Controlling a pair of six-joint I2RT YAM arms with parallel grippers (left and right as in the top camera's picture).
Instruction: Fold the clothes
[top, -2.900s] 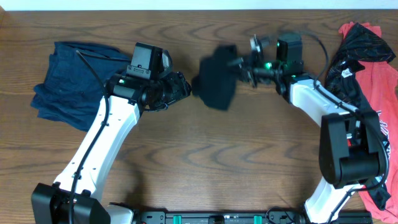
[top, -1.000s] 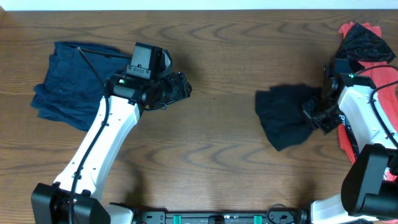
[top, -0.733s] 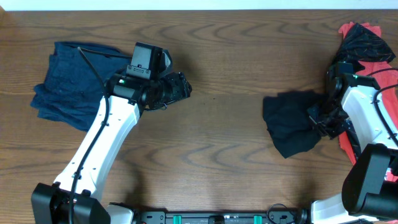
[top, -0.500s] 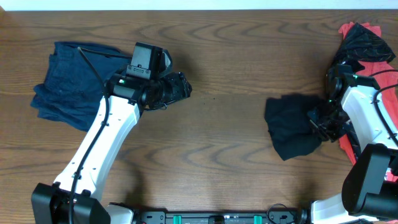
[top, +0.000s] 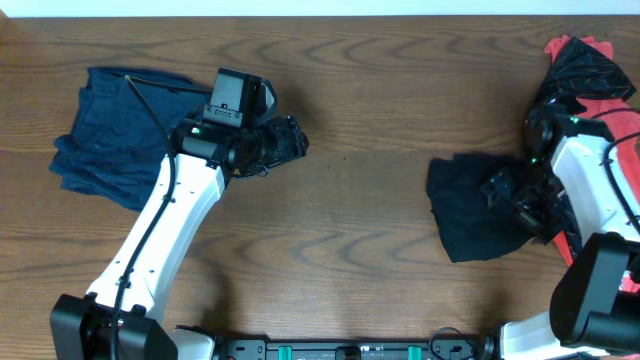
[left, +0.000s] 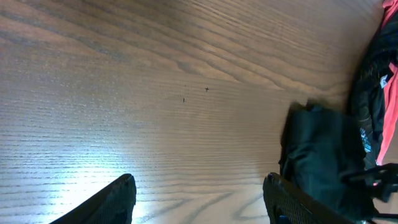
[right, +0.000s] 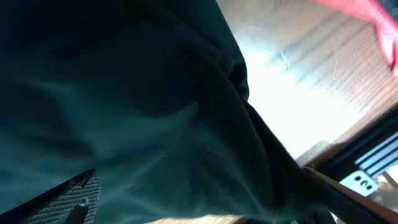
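Black T-shirt (top: 465, 215) near right table (top: 380, 100) edge

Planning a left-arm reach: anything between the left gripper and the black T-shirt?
Nothing visible: only bare table between the left gripper and the black T-shirt. The right gripper is over the shirt's far side, off the path.

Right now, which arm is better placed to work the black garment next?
Right. The right gripper sits open at the right edge of the black garment; the left gripper hangs open over bare table, well away from it.
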